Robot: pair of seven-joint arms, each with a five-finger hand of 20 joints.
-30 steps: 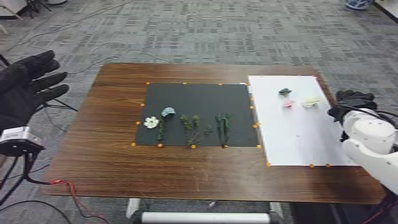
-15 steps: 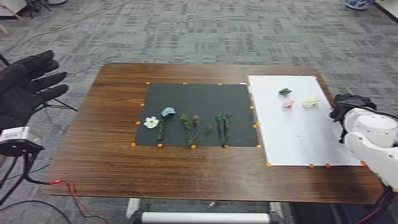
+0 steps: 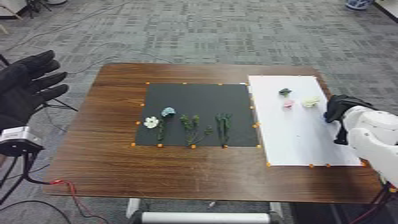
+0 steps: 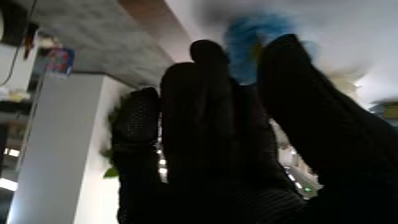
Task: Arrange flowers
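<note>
At the left edge, my left hand [image 3: 31, 82] is open with spread fingers. My right hand [image 3: 342, 107] is over the right edge of the white sheet [image 3: 302, 142], beside a pale yellow flower [image 3: 310, 102]. A pink flower [image 3: 288, 104] and a dark bluish flower [image 3: 284, 92] lie there too. On the black mat [image 3: 195, 92] are a light blue flower [image 3: 169, 112], a white flower [image 3: 151, 122] and several green stems [image 3: 224, 129]. In the right wrist view, my right hand [image 4: 209, 135] has straight fingers; a blurred blue flower [image 4: 240, 42] appears beyond the gap between fingers and thumb.
The brown table [image 3: 204, 175] surrounds the mat and sheet, with small orange markers along their edges. Red and black cables hang near the table's left front corner. A pale column [image 4: 67, 145] stands in the background of the right wrist view.
My right hand has turned and shifted left, farther over the white sheet's right edge. My left hand and the flowers have stayed where they were.
</note>
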